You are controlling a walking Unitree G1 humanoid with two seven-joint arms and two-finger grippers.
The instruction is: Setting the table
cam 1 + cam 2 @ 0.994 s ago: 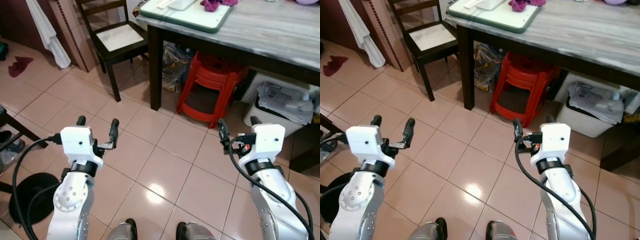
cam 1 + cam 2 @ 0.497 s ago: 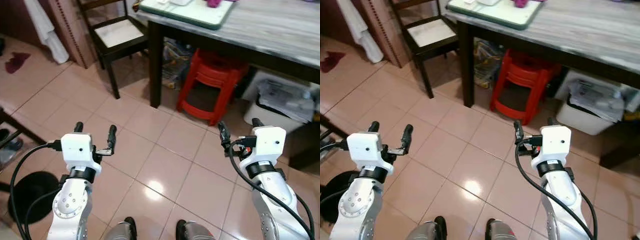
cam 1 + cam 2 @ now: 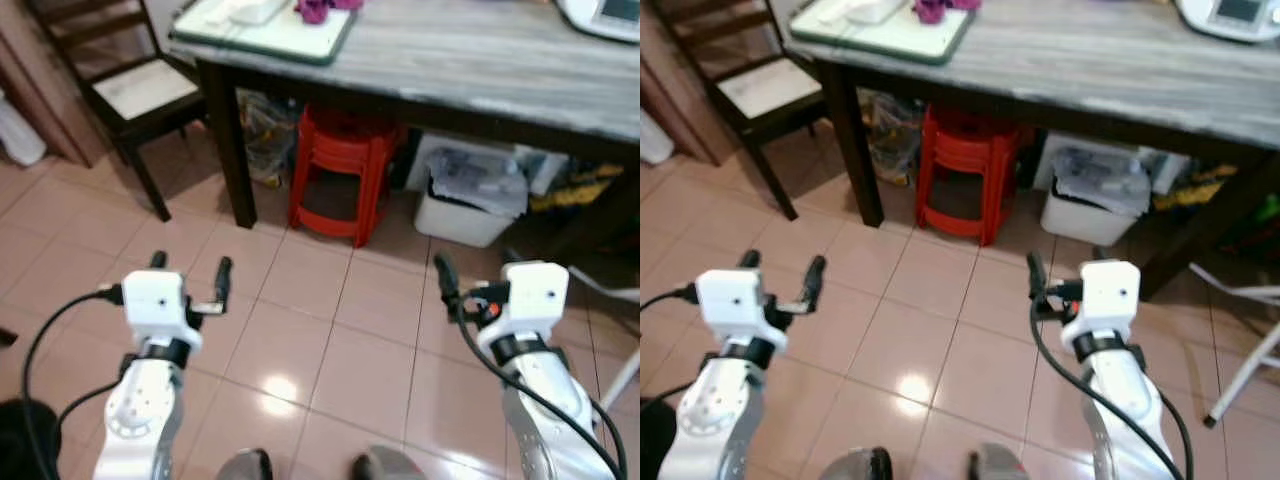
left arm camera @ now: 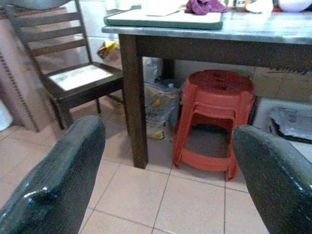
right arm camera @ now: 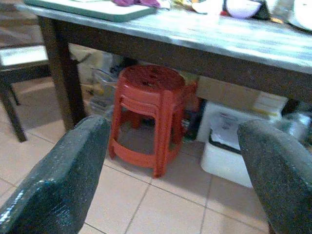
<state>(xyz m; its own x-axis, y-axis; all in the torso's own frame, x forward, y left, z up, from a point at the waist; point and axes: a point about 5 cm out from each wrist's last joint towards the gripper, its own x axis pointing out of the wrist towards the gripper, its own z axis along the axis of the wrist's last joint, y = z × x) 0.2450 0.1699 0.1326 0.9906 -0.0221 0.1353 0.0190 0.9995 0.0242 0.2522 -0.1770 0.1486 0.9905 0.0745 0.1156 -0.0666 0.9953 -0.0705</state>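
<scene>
The grey wood-grain table (image 3: 480, 55) on dark legs stands ahead of me across the top of the view. On its left end lies a green-rimmed white tray (image 3: 275, 30) with a purple cloth (image 3: 320, 8) and a white item (image 3: 250, 10). A white appliance (image 3: 600, 15) sits at the table's far right. My left gripper (image 3: 190, 265) and right gripper (image 3: 476, 262) are held out high over the tiled floor, short of the table. Both are open and hold nothing. In the left wrist view the fingers (image 4: 53, 185) frame the table leg and the stools.
Stacked red stools (image 3: 345, 165) and a white bin of papers (image 3: 465, 195) stand under the table, with a plastic bag (image 3: 262, 135) by the leg. A dark wooden chair (image 3: 130, 90) is at the left. A white metal leg (image 3: 620, 385) is at the right.
The camera has swung to the right, so the table and stools now sit nearer the middle and more of the tabletop shows. Both arms have swung with it, still open.
</scene>
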